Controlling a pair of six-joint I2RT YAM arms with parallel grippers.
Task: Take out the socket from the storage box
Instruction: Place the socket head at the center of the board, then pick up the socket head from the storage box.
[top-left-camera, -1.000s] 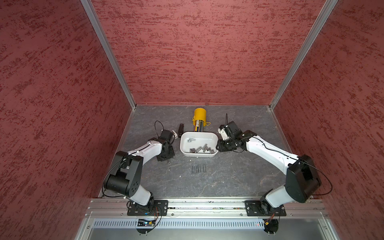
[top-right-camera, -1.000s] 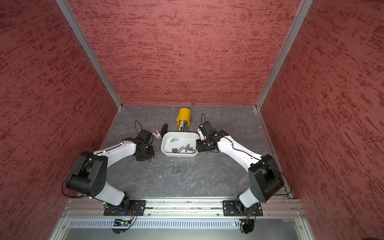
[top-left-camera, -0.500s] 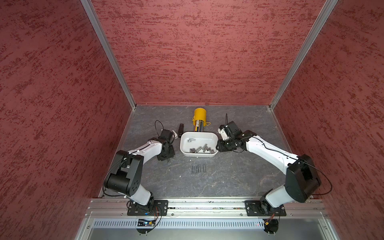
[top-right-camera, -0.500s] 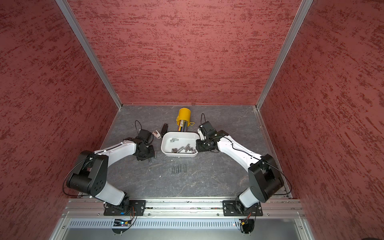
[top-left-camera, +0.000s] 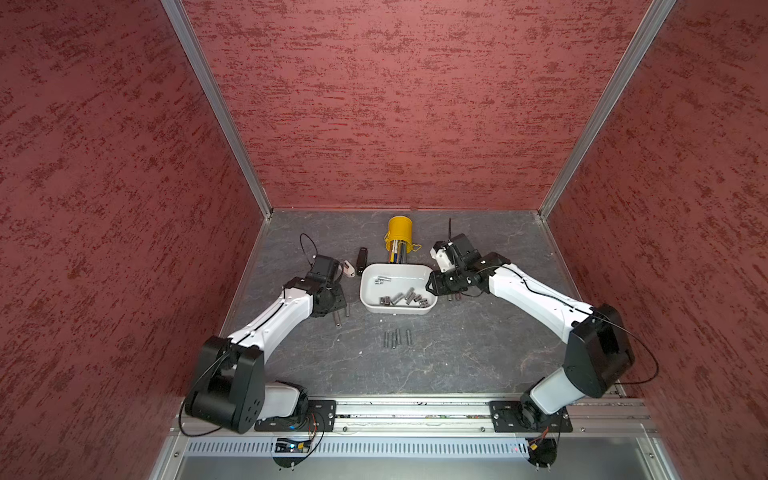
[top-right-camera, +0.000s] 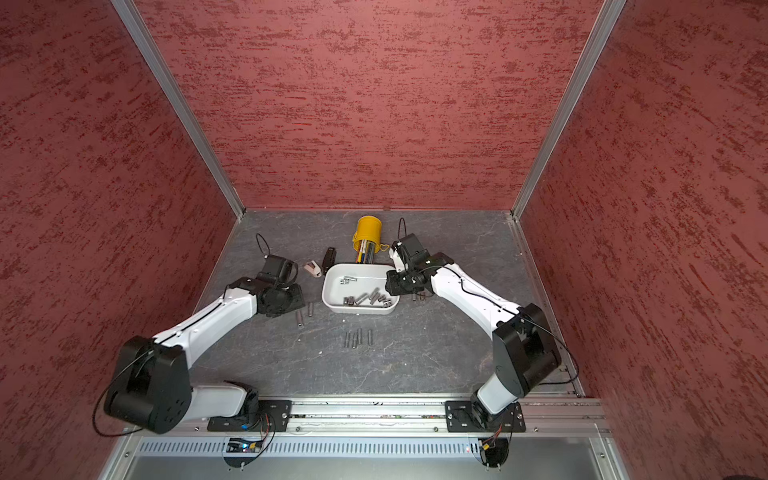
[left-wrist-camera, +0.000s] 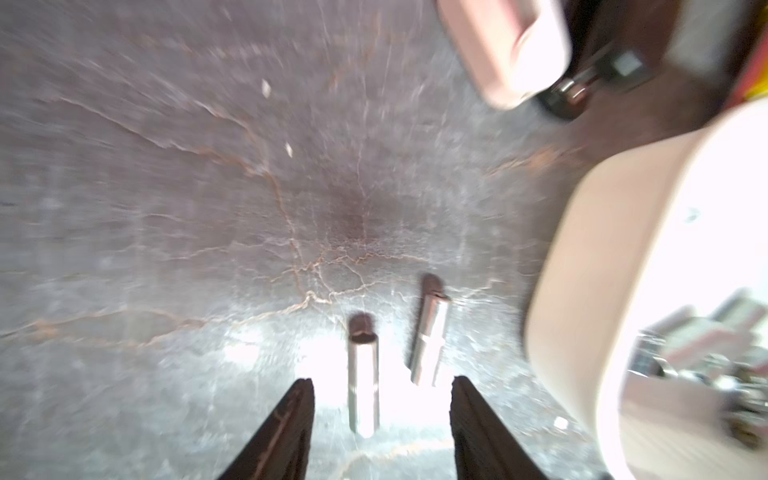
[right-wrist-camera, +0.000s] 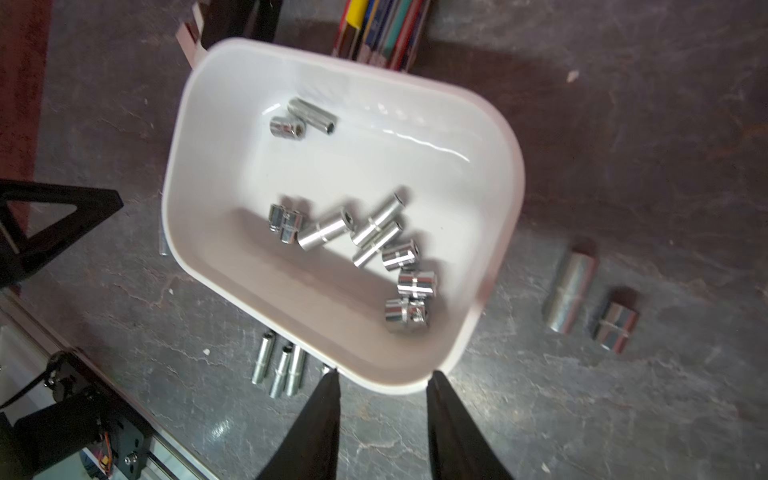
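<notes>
Toward the table's back edge, your storage box (top-left-camera: 395, 309) sits with a heap of sockets (right-wrist-camera: 324, 235) inside. Your left gripper (left-wrist-camera: 381, 379) is low by the box's left end, fingers spread and gripping nothing. A loose socket (left-wrist-camera: 363, 374) lies between them and a second socket (left-wrist-camera: 430, 332) just beside. Your right gripper (right-wrist-camera: 384, 374) hovers over the box's right end, fingers partly apart and empty. A yellow pen cup (top-left-camera: 400, 232) and a small black object (top-left-camera: 361, 258) lie just behind the box. A row of four sockets (top-left-camera: 399, 336) lies just in front of the box.
</notes>
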